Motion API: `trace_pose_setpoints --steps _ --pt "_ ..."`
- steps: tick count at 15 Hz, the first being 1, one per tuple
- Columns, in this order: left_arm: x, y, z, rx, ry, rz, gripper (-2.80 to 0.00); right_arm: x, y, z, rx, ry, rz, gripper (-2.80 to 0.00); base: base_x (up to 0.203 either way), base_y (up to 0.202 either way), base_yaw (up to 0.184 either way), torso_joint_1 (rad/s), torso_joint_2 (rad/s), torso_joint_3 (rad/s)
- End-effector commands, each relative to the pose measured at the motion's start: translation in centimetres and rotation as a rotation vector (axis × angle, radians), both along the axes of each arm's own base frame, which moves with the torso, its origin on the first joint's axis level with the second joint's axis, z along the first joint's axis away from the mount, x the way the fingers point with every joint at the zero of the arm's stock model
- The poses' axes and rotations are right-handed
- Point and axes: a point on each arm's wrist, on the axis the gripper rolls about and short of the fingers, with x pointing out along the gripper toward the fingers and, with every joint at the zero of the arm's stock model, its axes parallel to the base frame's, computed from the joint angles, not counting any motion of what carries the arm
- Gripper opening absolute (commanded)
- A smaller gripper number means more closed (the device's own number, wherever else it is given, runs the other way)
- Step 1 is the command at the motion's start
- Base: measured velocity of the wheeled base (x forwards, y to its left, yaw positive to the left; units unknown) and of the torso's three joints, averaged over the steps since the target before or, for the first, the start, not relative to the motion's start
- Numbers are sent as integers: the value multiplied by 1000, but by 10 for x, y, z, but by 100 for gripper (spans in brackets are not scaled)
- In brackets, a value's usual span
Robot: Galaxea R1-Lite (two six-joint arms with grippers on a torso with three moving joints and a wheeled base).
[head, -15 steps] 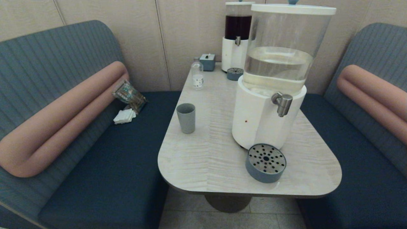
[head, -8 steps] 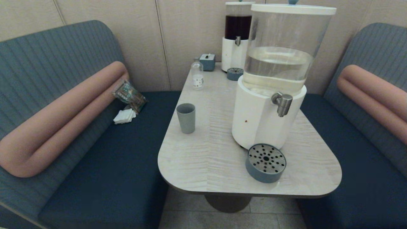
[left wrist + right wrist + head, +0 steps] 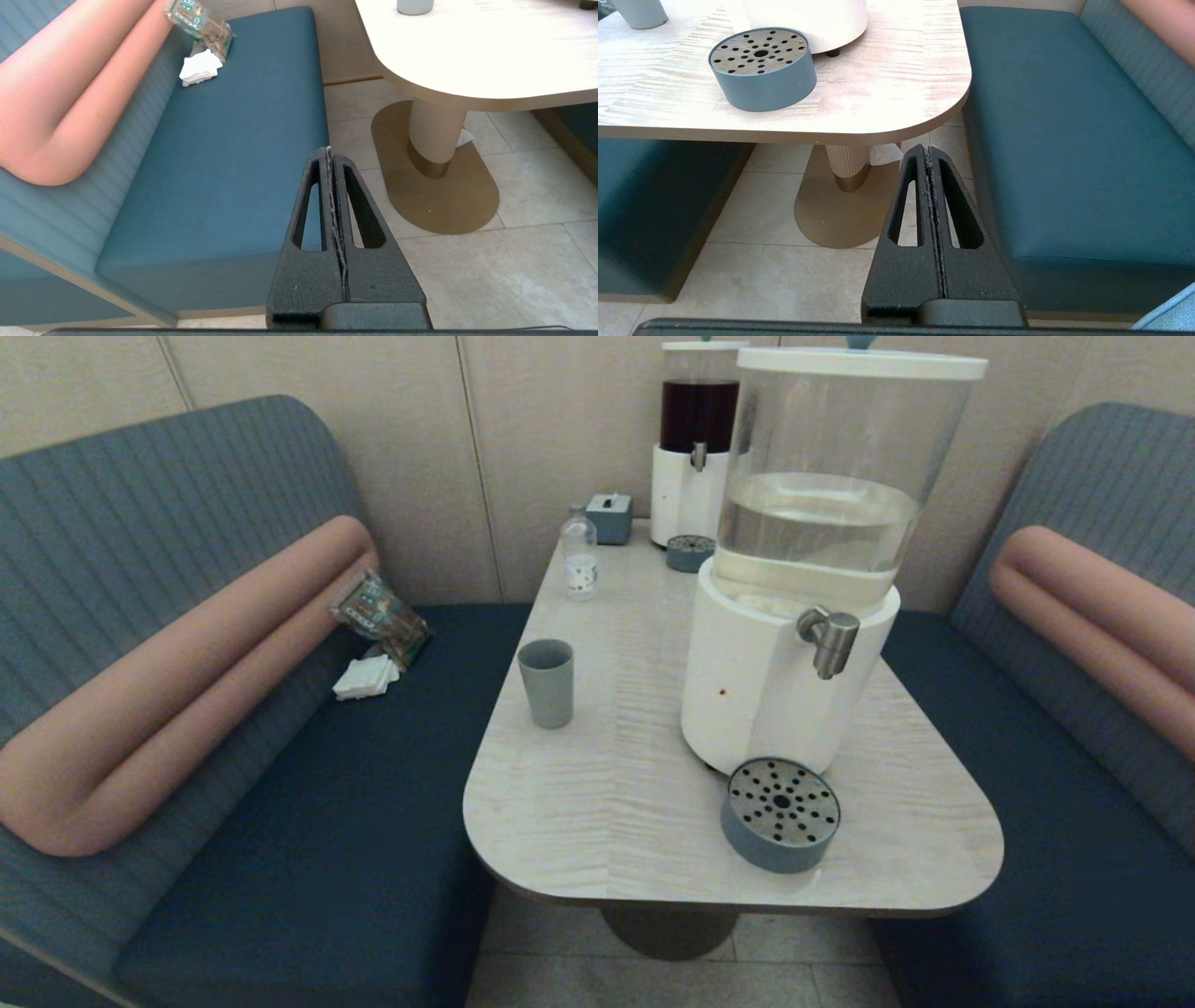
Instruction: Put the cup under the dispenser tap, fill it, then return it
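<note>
The grey-blue cup (image 3: 547,682) stands upright near the table's left edge, untouched. The brushed-steel dispenser tap (image 3: 829,638) juts from the white base of the big clear-tank dispenser (image 3: 794,672), with the round perforated drip tray (image 3: 780,814) on the table below it. Neither arm shows in the head view. My left gripper (image 3: 328,150) is shut and empty, high above the floor beside the left bench, with the cup's base (image 3: 415,6) far off. My right gripper (image 3: 928,149) is shut and empty below the table's near right corner, short of the drip tray (image 3: 762,67).
A small clear bottle (image 3: 580,558), a tissue box (image 3: 609,517) and a dark-red dispenser (image 3: 695,448) with its own small tray (image 3: 690,553) stand at the back. Snack packet (image 3: 378,612) and napkins (image 3: 366,677) lie on the left bench. The table pedestal (image 3: 848,164) stands between the grippers.
</note>
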Motion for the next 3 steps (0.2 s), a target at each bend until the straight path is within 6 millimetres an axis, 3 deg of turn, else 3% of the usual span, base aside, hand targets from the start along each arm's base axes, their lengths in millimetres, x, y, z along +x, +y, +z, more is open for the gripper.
trace_pose_setpoints --steps 1,3 --pt "0 0 0 -1 1 0 -280 0 0 0 1 3 -1 -280 0 0 0 0 0 0" --pt "0 0 0 0 1 0 -280 0 0 0 2 2 -1 -280 0 0 0 0 0 0"
